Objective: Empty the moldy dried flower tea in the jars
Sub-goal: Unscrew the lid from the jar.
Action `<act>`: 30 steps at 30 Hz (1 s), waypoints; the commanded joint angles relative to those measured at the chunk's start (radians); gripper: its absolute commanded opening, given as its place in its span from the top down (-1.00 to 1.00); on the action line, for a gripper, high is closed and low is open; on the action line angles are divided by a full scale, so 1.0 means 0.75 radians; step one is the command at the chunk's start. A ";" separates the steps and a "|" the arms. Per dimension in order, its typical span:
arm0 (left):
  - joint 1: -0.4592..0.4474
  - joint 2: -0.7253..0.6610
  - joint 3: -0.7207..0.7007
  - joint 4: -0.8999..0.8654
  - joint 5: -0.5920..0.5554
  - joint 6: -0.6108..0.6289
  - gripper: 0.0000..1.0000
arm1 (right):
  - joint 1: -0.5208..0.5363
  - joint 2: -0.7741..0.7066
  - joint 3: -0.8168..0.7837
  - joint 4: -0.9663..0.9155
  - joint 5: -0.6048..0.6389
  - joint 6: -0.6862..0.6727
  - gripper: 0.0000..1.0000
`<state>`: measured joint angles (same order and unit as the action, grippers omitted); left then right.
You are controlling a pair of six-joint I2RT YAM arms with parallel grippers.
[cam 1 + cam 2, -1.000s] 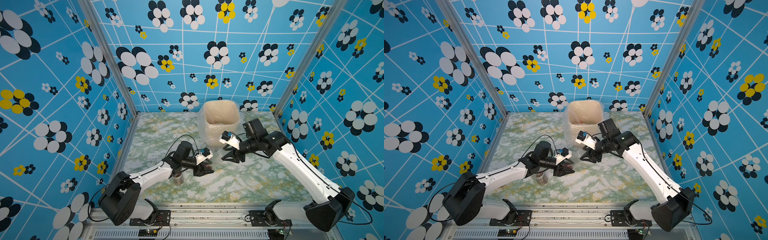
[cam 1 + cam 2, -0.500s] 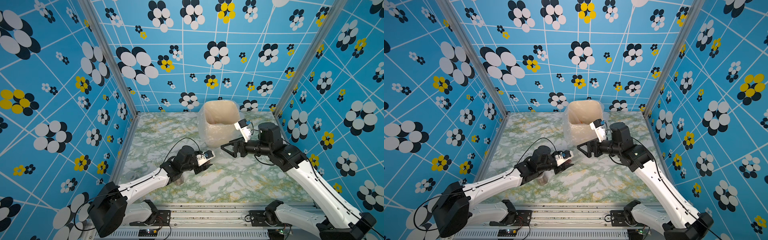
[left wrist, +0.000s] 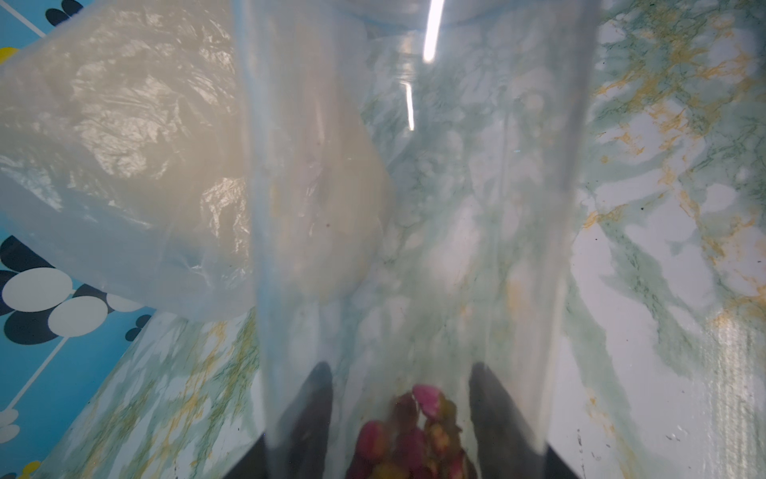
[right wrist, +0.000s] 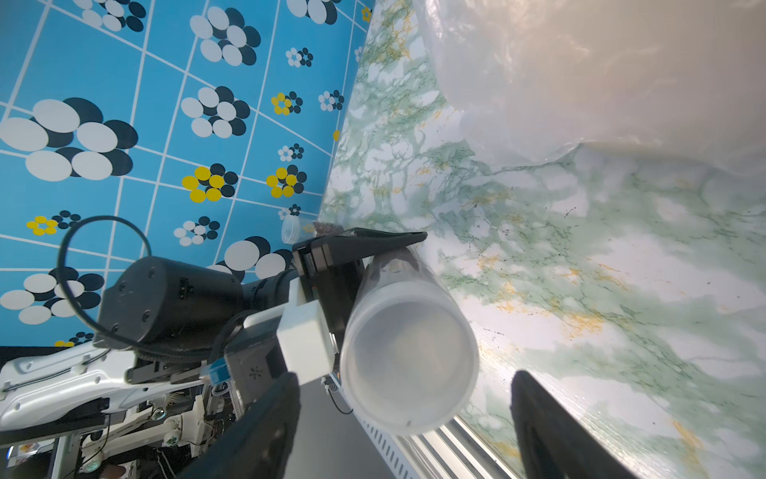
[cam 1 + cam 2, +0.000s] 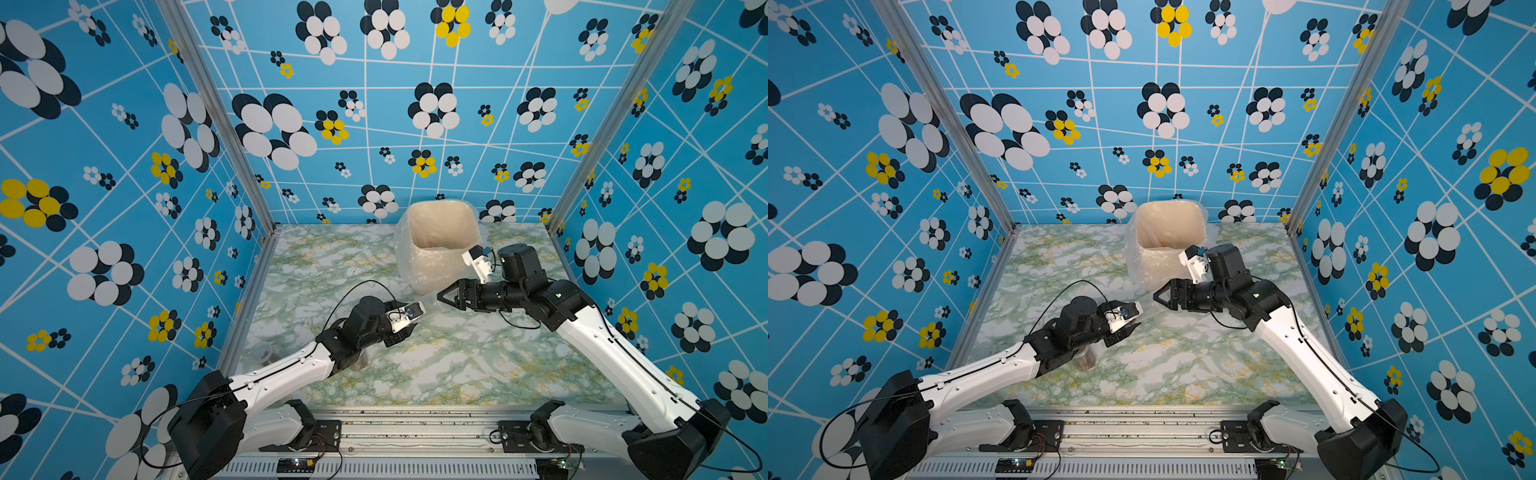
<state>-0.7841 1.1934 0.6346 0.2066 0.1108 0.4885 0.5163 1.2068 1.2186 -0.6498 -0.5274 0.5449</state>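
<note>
My left gripper (image 5: 405, 328) (image 3: 404, 398) is shut on a clear jar (image 5: 430, 303) (image 3: 414, 207) that lies level, its flat lid (image 4: 408, 356) facing my right gripper. Reddish dried flower tea (image 3: 410, 435) sits at the jar's bottom end between my fingers (image 3: 315, 406). My right gripper (image 5: 442, 297) (image 5: 1158, 296) (image 4: 408, 414) is open, a finger on each side of the lid and apart from it. A second jar (image 5: 359, 363) (image 5: 1086, 361) with brownish bits stands partly hidden under my left forearm.
The beige plastic-lined bin (image 5: 428, 266) (image 5: 1163, 257) stands at the back, just behind my right gripper. A small clear jar (image 5: 262, 352) (image 4: 290, 228) sits by the left wall. Patterned walls close in three sides of the marbled table (image 5: 478, 365).
My right wrist has rolled about its own axis, and its jaws have spread wider. My left gripper has kept its hold and moved a little and turned clearly.
</note>
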 commanded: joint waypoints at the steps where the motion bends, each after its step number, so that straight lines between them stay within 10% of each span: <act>1: -0.013 -0.035 0.001 0.022 -0.013 0.018 0.86 | -0.001 0.032 -0.021 0.036 -0.046 0.025 -0.58; 18: -0.012 -0.011 0.037 -0.028 0.120 -0.028 0.88 | -0.001 0.080 -0.065 0.096 -0.174 -0.062 0.33; 30: 0.182 0.116 0.127 -0.095 1.020 -0.239 0.93 | -0.001 0.060 0.006 -0.165 -0.224 -1.161 0.66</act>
<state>-0.6613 1.2671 0.6693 0.1028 0.6159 0.3660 0.5091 1.2514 1.1908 -0.6659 -0.6807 -0.0219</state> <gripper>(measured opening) 0.552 0.559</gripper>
